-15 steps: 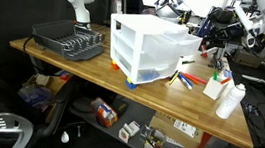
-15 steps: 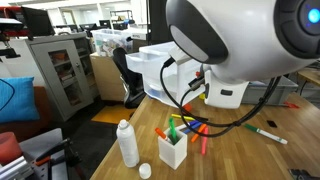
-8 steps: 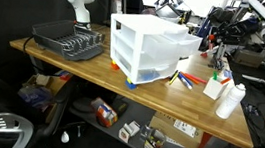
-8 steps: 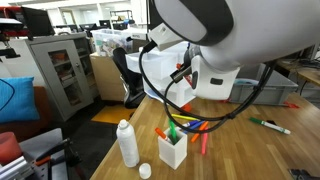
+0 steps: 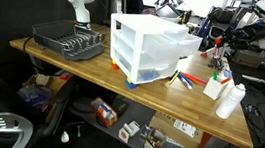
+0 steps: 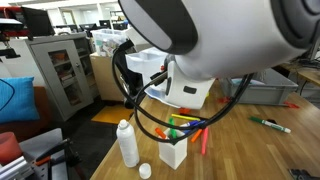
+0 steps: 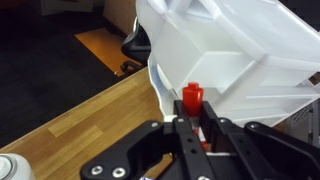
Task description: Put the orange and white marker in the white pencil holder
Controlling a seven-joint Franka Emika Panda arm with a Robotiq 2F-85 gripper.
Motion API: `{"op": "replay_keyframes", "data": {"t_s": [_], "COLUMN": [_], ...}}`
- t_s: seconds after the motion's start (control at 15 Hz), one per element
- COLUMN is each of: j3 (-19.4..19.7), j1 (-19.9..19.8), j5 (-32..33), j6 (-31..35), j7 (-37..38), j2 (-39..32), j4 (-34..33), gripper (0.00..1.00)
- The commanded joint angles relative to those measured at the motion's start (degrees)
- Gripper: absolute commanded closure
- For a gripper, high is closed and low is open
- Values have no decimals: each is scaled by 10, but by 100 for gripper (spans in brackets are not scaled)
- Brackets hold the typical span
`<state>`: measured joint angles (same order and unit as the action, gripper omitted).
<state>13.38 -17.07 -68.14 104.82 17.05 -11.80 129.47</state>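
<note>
Holding the orange and white marker (image 7: 191,96) up off the table, the gripper (image 7: 193,122) has its fingers (image 7: 209,128) pressed in on the barrel from both sides. Only the orange-red end pokes out past the fingertips in the wrist view; some of the white part shows between the fingers. So the pick-up looks done, and that is the first half of the job.

The drop is not done. The white pencil holder (image 6: 172,156) stands on the table (image 6: 255,155) with coloured pens sticking up, and it shows nowhere around the fingers in the wrist view. In an exterior view the holder (image 5: 215,86) sits below the gripper's end of the arm, so the carry seems close, yet the exact gap cannot be made out. What is left, by this read: bring the fingers over the holder's mouth, lower the marker, let go.

Beyond the fingertips the big white drawer unit (image 7: 240,60) fills the view, and bare wood runs off to one side of the fingers. Just beside the holder stands a white bottle (image 6: 128,143); further off lies a loose green marker (image 6: 270,125).

Writing? None to read: no brand or label is legible on marker, holder, bottle or drawers at this size.
</note>
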Motion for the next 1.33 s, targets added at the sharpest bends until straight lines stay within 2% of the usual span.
{"op": "replay_keyframes", "data": {"t_s": [0.0, 0.47, 1.27], "j3": [17, 28, 33], "j1": [8, 7, 11], "j5": [2, -20, -77], "j6": [12, 12, 77], "j7": [18, 35, 59], "j2": [24, 2, -62], "j4": [36, 66, 62], "gripper": [95, 95, 95]}}
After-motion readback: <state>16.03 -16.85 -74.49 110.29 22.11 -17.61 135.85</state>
